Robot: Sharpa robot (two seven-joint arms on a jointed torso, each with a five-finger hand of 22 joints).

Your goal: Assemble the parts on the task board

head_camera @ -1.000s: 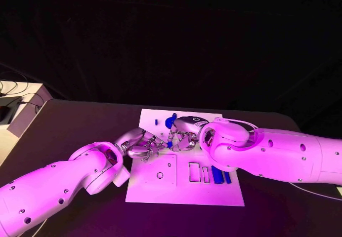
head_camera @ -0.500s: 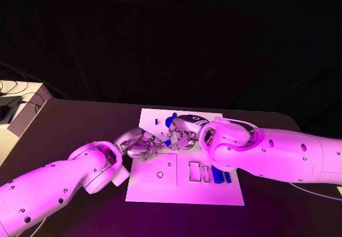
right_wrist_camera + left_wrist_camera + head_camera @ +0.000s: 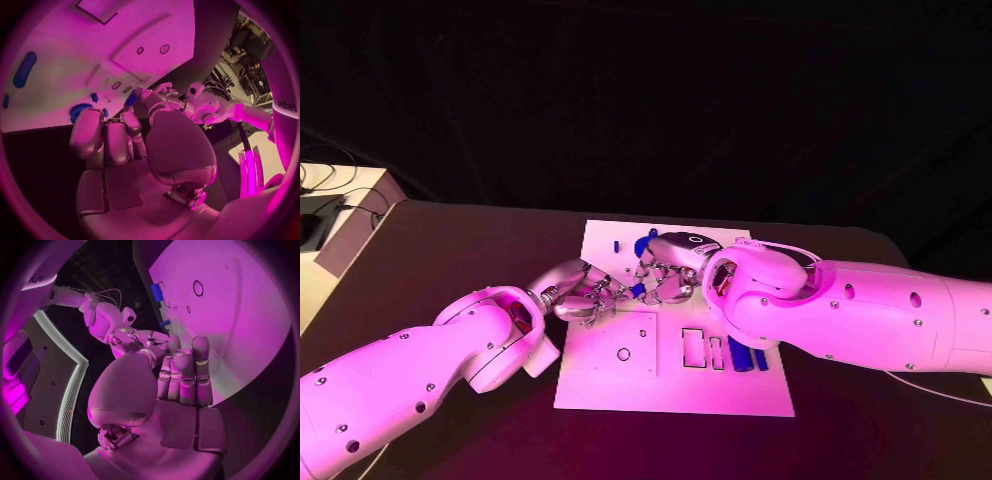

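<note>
- Left hand [image 3: 584,295] and right hand [image 3: 669,270] have closed in together over the task board [image 3: 675,385]; a small blue part [image 3: 636,289] sits between their fingertips.
- Which hand holds it: the right.
- Judged: part still held above the board.

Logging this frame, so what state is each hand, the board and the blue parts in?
Left hand: fingers curled, at a small blue part; grip unclear.
Right hand: fingers curled, at the same part; holding it.
Board: flat on the table.
Blue bars: lying on the board.
</note>
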